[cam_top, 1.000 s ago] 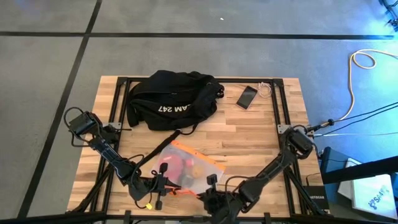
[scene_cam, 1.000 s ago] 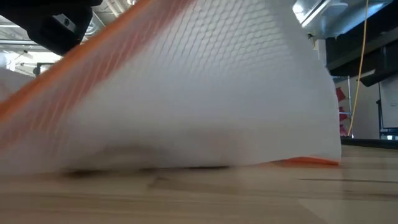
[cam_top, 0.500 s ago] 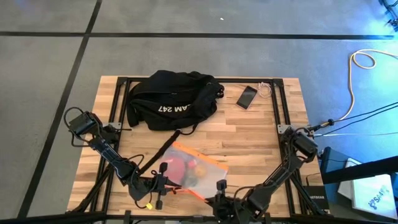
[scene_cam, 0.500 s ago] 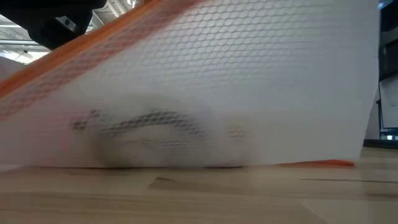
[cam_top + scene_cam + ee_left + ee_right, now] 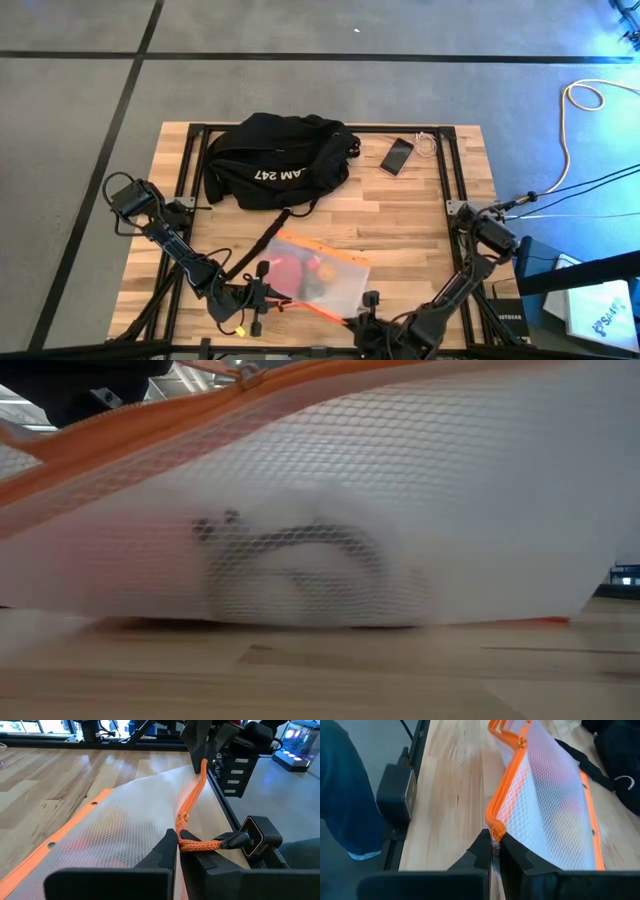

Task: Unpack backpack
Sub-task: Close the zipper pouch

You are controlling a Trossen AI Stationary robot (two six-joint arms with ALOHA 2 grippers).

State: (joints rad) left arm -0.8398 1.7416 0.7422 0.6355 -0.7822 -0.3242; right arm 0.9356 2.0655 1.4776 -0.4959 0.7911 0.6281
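The backpack (image 5: 278, 159) lies slumped at approx 12 o'clock on the table (image 5: 420, 215), lettering up, one strap trailing toward 6; a phone (image 5: 396, 155) lies just beside it at approx 1 o'clock w/ a thin white cable (image 5: 428, 143) next to it. Step in hand, as I read it: a mesh zip pouch (image 5: 320, 275) w/ orange trim is already out of the bag and sits at approx 6 o'clock betw both arms, and the pair look to be working its zipper open. Left gripper (image 5: 176, 851) is clenched on the orange pull cord (image 5: 200, 843) at the pouch's 7 o'clock end; right gripper (image 5: 493, 846) is clenched on the orange zipper edge (image 5: 496, 822) at the 5 o'clock corner. Pouch holds red and darker items, can't tell what they are thru the mesh. Next move prob calls for the two arms to pull apart along the zipper line, one anchoring while the other draws the slider, keeping the pouch low on the wood so contents don't spill near the table's 6 o'clock edge.
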